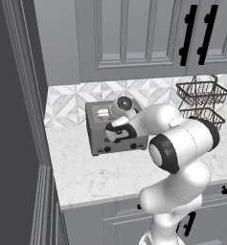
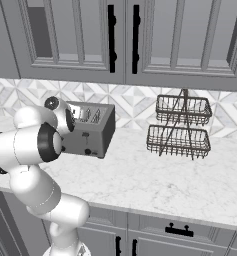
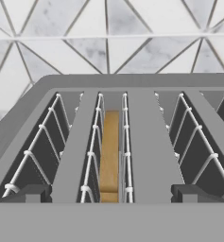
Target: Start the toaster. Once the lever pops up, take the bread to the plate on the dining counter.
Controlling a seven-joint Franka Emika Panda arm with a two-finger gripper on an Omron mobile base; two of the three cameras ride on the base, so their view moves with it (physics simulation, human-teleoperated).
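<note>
**Gripper poised over toaster, bread not yet retrieved**

Gripper (image 3: pixel 111 194) jaws stand spread wide, empty, above the toaster (image 1: pixel 103 129). I see the bread (image 3: pixel 110 156) seated in its second slot. Whether toasting has finished, I cannot confirm. Lift and plate delivery remain.

Grey toaster (image 2: pixel 92 131) sits on the white marble wall counter (image 2: pixel 155 182), against the patterned backsplash (image 2: pixel 135 107). White arm (image 2: pixel 35 150) partly covers its left side. Two-tier wire basket rack (image 2: pixel 181 126) stands well apart to the right. Grey cabinets (image 2: pixel 140 37) hang above.
</note>
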